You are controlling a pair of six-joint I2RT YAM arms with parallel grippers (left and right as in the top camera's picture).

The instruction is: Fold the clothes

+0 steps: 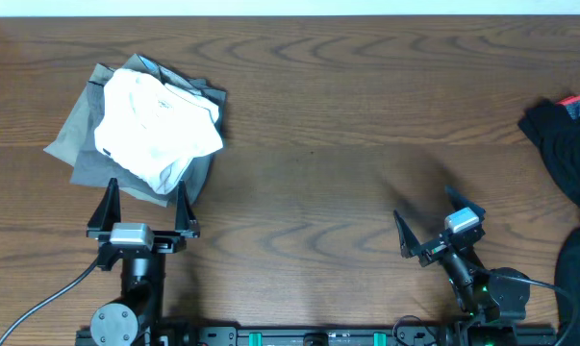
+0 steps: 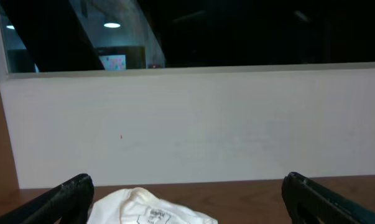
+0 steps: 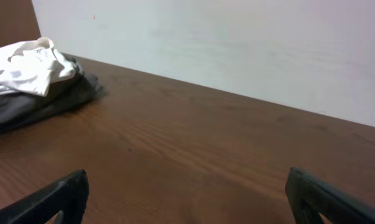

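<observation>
OK, both tools are wide open and gripping nothing. The left tool (image 1: pixel 146 185) sits above the near edge of the clothes pile, on the left part of the desk (image 1: pixel 347 115). Its fingers are well above that edge; they don't touch the fabric.

In the pile, the white T-shirt (image 1: pixel 160 125) is crumpled on top. The grey trousers (image 1: pixel 73 144) are spread underneath, sticking out on the left and near sides. On the left wrist cam I see the shirt bunched low between the fingers, with a printed label facing up.

The right tool (image 1: pixel 424 203) is over bare desk on the right, angled left and well apart from the pile. The black garment (image 1: pixel 564 144) lies at the desk's right edge, partly out of frame, with a bit of red at its far end. It's clear of the right tool.
</observation>
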